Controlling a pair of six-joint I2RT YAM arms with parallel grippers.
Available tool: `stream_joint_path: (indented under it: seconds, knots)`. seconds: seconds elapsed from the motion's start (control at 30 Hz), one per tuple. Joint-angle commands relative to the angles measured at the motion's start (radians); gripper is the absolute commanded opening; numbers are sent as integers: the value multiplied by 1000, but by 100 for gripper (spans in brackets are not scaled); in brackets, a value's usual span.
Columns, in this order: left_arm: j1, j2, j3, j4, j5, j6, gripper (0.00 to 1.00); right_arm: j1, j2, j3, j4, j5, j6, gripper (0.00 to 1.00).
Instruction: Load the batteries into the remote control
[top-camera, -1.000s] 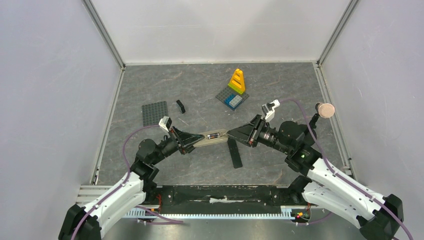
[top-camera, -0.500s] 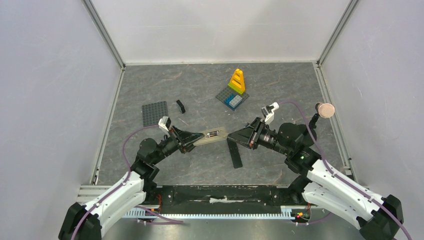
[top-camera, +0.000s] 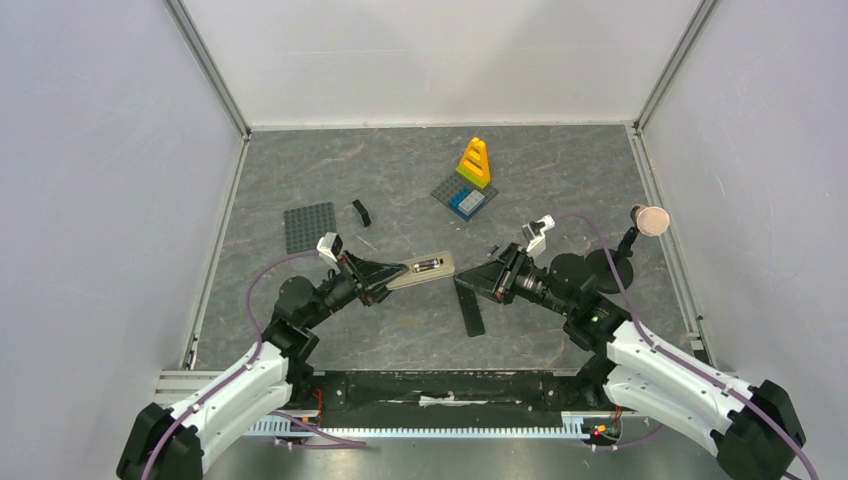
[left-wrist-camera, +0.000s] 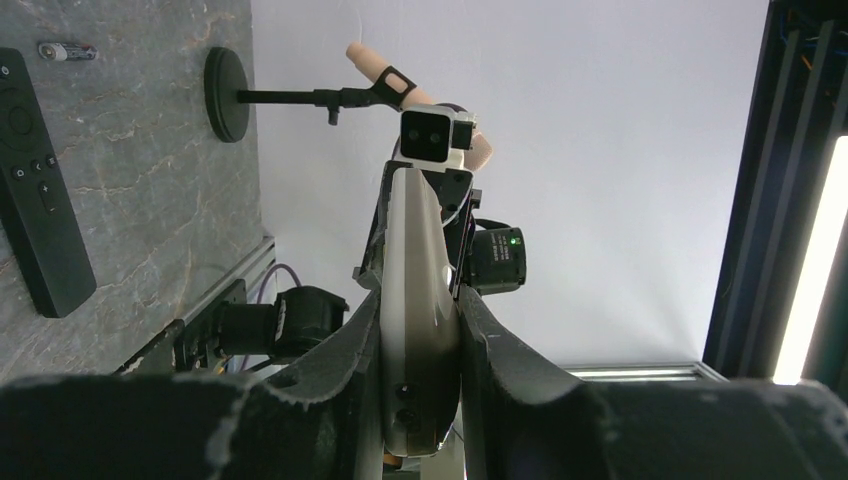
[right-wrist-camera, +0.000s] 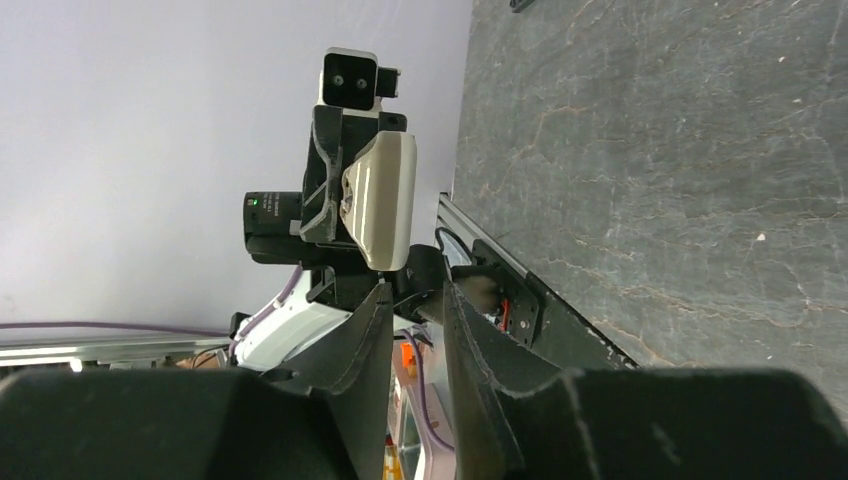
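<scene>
The left pincer (top-camera: 393, 273) clamps one end of the remote (top-camera: 443, 262), slot upward, near mid-table, with batteries (top-camera: 427, 266) apparently seated inside. The right pincer (top-camera: 463, 281) sits just beside it, fingers slightly parted and empty. One spare battery (left-wrist-camera: 66, 50) lies on the table, so loading looks unfinished.

Far centre, a yellow tower (top-camera: 474, 160) stands on a small plate (top-camera: 445, 190); far left, a studded plate (top-camera: 309, 226) with a black brick (top-camera: 361, 212) just right; a black bar (top-camera: 469, 305) lies near centre; a pink-tipped stand (top-camera: 652, 219) is right.
</scene>
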Motion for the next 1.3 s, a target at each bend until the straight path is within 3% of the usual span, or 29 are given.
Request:
stream_joint_path:
  seconds: [0.0,0.23,0.5,0.67,1.0,1.13,1.27]
  knots:
    - [-1,11,0,48,10,-41,2,-4,9,-27,120,28,15,27]
    - [1,17,-21,-17,-20,1,2,-4,43,-20,62,38,-59,33]
    - [34,-8,76,-358,-74,249,2,34,123,72,-185,62,-474,46]
    - [44,-4,180,-565,-135,395,2,210,235,133,-266,108,-780,58]
    - [75,-4,379,-906,-244,573,2,549,589,343,-314,140,-1250,71]
    - [92,-17,505,-1112,-374,643,2,635,730,458,-374,159,-1362,77]
    - [107,-9,598,-1219,-467,689,2,690,821,535,-390,143,-1437,84]
